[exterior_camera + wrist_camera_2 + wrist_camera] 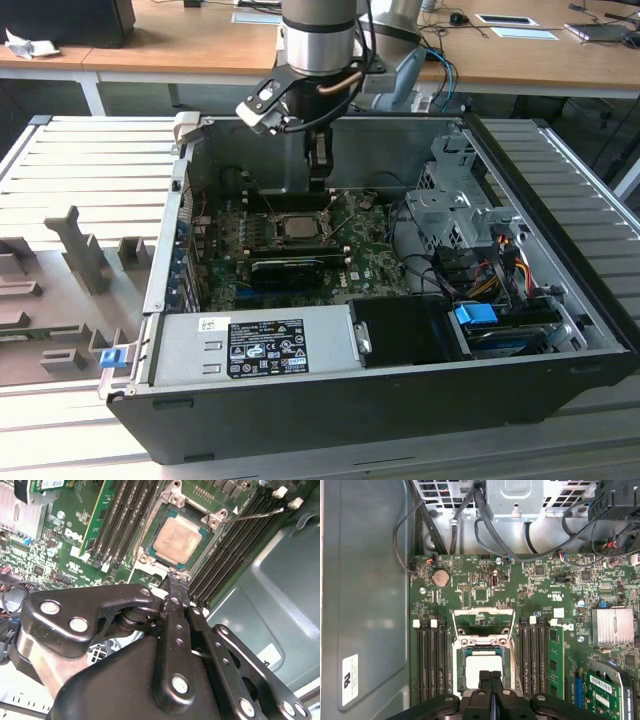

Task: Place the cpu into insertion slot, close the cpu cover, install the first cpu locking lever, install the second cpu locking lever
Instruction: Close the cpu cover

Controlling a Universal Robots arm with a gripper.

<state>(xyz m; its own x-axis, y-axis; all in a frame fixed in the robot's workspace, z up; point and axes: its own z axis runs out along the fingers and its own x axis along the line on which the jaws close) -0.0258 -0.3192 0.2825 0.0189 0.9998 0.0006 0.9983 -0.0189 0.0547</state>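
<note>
Gripper [491, 674]: fingers [484, 681] squeezed tight together, holding nothing, tips well above the green board.
Cpu [177, 536]: lies flat inside the insertion slot, pale top up.
Cpu cover [483, 614]: flipped open, at the far side of the insertion slot.
Memory slots [431, 660]: long black rows on both sides of the insertion slot.
Green board [485, 587]: all around the insertion slot, inside an open dark case [350, 410].
</note>
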